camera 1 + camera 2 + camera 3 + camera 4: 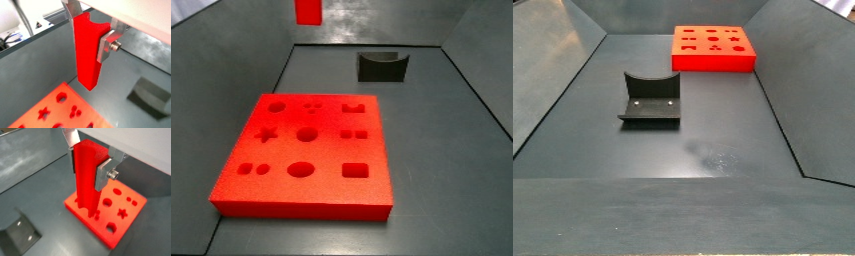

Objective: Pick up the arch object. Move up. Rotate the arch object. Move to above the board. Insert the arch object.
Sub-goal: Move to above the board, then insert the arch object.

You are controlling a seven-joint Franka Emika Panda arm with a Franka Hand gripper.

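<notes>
Grey floor under board; gripper jaws clamped on arch object, seemingly upright lengthwise.

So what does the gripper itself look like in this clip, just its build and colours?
In both wrist views the gripper shows flat silver metal finger plates with dark pads. One finger carries a squarish silver block fastened by a round silver bolt. No cables or markings are visible, and neither side view shows it.

Gripper raised high above board, pointing down. Silver fingers clamped on arch upper part, arch hanging vertical between them. Arm itself out of side views.
</notes>
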